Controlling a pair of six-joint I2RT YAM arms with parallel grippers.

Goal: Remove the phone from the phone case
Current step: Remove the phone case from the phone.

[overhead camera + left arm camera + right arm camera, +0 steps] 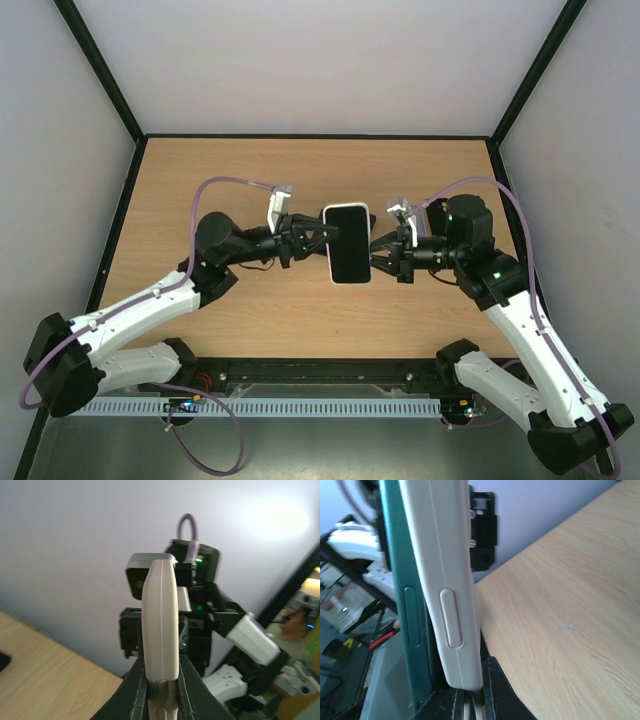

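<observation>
Nearest to us, both arm bases (65,365) sit at the near edge of the counter (300,170), so we start on the left. There the left arm (150,305) reaches toward the middle, its left tool (318,237) clamped on the left long edge of the phone case (347,206). The left wrist view gives you the white case edge-on, standing between the dark fingers (134,695), pinched tight, no gap. Centre stage, the phone (348,250) faces the overhead camera screen-up, dark glass framed in white. It is held between the two tools and, judging by the wrist views, is clear of the wood.

Over to the right, the right tool (380,250) is closed on the opposite long edge. Its own camera shows something interesting: a teal edge (402,590) with a button slot, just beside the white shell. I read that as the phone's own side showing past the case lip.

Handling call: the phone is rigid, glass-faced and slick, not one to drop. The case looks like a thin shell that should flex at the corners. Best hold is on the long edges, off the side button (451,617), peeling the lip at one corner while the other tool pins the phone
</observation>
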